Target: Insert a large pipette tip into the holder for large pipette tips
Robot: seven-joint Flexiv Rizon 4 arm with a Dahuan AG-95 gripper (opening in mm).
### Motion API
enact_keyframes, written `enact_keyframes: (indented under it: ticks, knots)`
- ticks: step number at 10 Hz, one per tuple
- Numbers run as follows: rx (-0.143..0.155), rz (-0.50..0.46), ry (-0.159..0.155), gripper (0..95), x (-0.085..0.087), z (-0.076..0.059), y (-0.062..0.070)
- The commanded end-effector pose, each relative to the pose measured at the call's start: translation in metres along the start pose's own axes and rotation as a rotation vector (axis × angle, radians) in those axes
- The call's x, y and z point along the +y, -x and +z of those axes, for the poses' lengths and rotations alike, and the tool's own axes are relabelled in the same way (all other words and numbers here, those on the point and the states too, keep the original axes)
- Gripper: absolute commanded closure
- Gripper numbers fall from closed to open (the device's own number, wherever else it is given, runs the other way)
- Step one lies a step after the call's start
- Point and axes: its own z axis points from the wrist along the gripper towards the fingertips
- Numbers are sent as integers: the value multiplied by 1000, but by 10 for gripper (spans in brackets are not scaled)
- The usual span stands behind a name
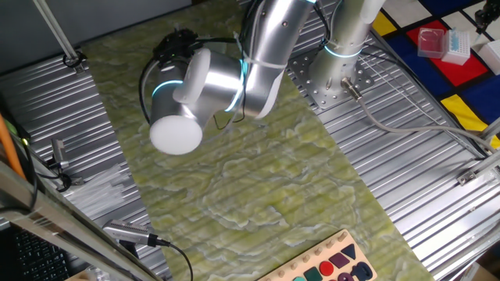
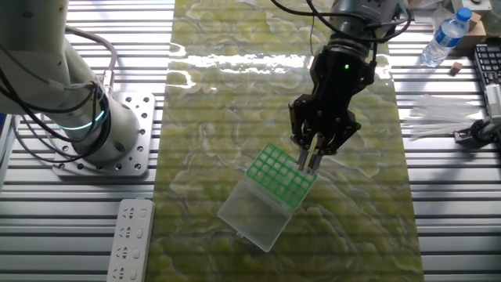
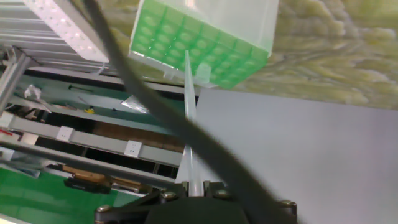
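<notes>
The holder for large pipette tips (image 2: pixel 279 175) is a box with a green gridded top, lying on the green-patterned mat with its clear lid (image 2: pixel 250 217) folded open. It fills the top of the hand view (image 3: pixel 198 38). My gripper (image 2: pixel 311 157) hangs over the holder's right edge, shut on the large pipette tip (image 3: pixel 189 124). The thin clear tip runs from between my jaws up to the green grid, its point at a hole near the grid's near edge. In one fixed view the arm hides most of the holder, but the black gripper body shows.
The arm's base (image 2: pixel 70 117) stands at left with a white power strip (image 2: pixel 129 239) before it. A bundle of clear plastic tips (image 2: pixel 438 113) and a water bottle (image 2: pixel 445 35) lie at right. A black cable (image 3: pixel 155 106) crosses the hand view.
</notes>
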Motion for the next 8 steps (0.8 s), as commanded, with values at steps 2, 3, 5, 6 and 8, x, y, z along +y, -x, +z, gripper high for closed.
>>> enact_keyframes:
  ticks: [2,3,5,6,8]
  knots:
    - [13,-13,68,950,2,33,27]
    - [9,-14,65,950,1,34,27]
    - [-16,19,63,950,3,38,24]
    - [-130,73,57,950,9,46,13]
    - [-228,148,64,950,15,41,-1]
